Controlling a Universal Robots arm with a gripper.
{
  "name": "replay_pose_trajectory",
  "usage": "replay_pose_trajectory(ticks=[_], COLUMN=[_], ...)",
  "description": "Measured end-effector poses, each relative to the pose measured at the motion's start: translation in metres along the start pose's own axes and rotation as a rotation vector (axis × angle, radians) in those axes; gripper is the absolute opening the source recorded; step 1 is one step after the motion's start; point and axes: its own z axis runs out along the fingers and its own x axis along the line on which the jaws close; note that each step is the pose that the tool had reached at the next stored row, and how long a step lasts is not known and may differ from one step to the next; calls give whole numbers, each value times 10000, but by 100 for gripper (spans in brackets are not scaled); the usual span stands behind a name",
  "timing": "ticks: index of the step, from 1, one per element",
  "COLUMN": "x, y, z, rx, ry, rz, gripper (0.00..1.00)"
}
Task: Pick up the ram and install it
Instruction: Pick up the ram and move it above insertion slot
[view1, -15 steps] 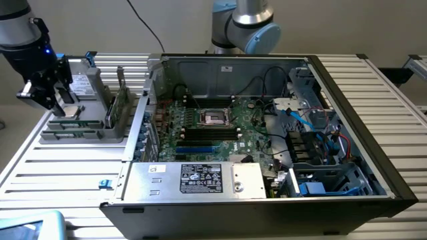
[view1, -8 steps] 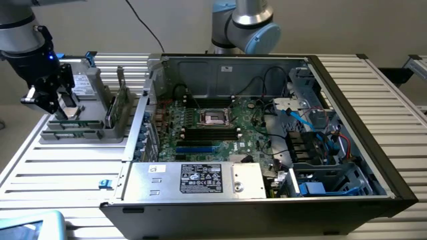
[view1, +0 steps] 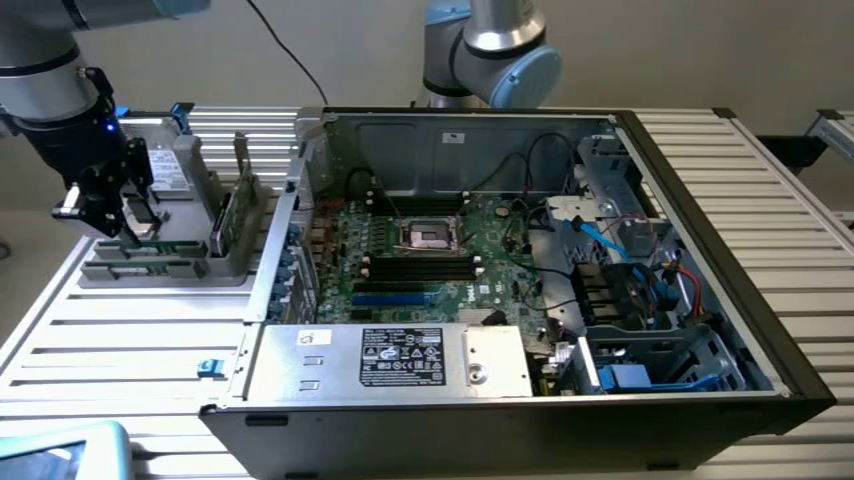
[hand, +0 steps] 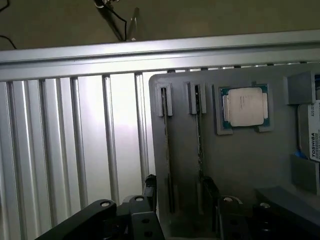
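Tool (hand: 180, 200) hangs spread wide and empty over the ram (hand: 199, 145), which stands on edge in the grey holder (hand: 240, 165) on the desk (hand: 60, 150). Probably light, stiff and fragile, so best pinched across its flat faces.

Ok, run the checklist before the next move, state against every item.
1. Gripper down at the grey holder: ok.
2. Ram stick upright in its holder slot, second ram stick beside it: ok.
3. Grip on a stick: none.
4. Computer case open, motherboard exposed: ok.
5. Black memory slots look unoccupied: ok.
6. Processor chip and Toshiba drive sit apart from the sticks: ok.
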Motion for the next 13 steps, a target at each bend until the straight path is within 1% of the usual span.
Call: replay_pose_trajectory(ticks=[13], x=[45], y=[-8], z=[235], rx=[0], ry=[1], rz=[-2], gripper=[49])
